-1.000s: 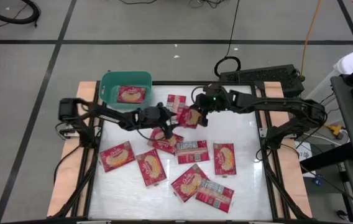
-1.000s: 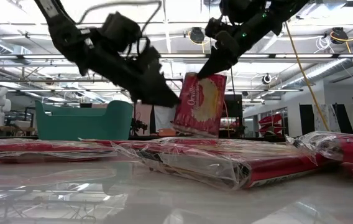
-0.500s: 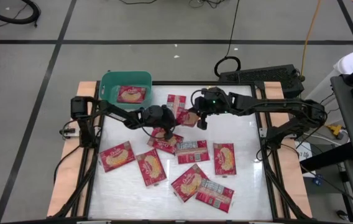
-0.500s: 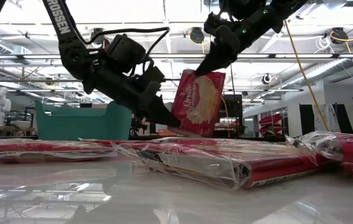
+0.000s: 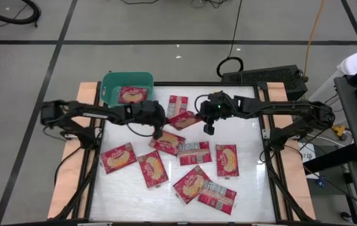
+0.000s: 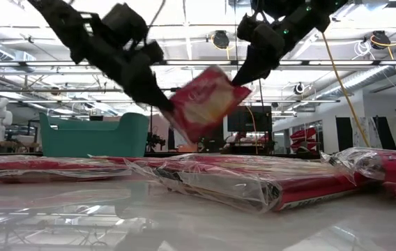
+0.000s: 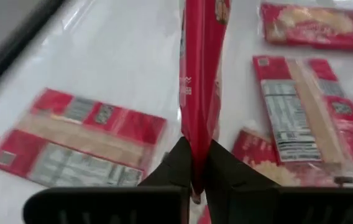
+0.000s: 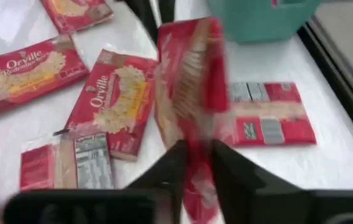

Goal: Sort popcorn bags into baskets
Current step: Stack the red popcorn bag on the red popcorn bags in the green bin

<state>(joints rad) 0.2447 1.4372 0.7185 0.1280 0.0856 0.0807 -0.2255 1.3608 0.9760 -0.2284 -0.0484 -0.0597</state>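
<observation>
Midair, popcorn bag [image 6: 203, 100] clamped in left gripper [image 7: 196, 163], right gripper [image 6: 242, 75] parted beside it.
Glossy white worktop [image 5: 244, 169] strewn with packets; teal basket [image 5: 112, 82] at corner, ceiling pipes beyond.

High view looked straight down on the table [image 5: 122, 207]; low view sat at its surface, level; wrist views rode close. All shared the lifted popcorn bag [image 6: 203, 101].

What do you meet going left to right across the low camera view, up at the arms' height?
Teal bin → left gripper → popcorn bag in the air → right gripper.
</observation>
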